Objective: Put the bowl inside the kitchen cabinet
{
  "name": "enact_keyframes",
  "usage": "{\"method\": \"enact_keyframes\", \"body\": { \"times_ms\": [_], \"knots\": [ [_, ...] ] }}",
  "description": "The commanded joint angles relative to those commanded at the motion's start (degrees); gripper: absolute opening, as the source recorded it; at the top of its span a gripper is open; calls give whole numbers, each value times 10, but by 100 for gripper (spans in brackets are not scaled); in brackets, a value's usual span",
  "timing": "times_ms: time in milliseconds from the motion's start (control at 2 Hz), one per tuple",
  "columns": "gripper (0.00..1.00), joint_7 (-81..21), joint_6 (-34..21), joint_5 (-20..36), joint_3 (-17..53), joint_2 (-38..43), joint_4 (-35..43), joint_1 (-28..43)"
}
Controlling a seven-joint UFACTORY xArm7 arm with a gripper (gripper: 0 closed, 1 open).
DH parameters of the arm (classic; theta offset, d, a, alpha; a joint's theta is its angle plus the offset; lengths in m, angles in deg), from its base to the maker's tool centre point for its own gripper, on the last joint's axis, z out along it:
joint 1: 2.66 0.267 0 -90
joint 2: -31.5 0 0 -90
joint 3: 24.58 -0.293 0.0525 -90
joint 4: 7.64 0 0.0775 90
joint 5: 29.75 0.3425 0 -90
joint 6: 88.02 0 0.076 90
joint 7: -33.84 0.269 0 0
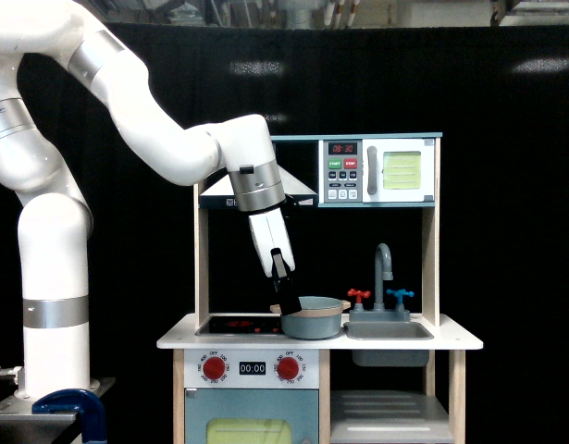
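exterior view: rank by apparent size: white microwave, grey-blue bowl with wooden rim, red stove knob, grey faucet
1. White microwave, largest.
2. Grey-blue bowl with tan wooden rim.
3. Curved grey faucet.
4. Round red stove knob, smallest.

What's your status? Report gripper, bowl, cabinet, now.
Gripper down at the bowl's near rim, jaw state unclear. Bowl on the countertop between stove and sink. Kitchen cabinet below, with a blue oven door under the stove; nothing seen blocking it.
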Motion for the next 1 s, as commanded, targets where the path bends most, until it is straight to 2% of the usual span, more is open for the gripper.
{"method": "enact_keyframes", "body": {
  "times_ms": [500, 1000],
  "knots": [
    [100, -7, 26, 77, 7, -7, -7, 45],
    [100, -44, 29, 127, 39, 32, 14, 73]
  ]
}}
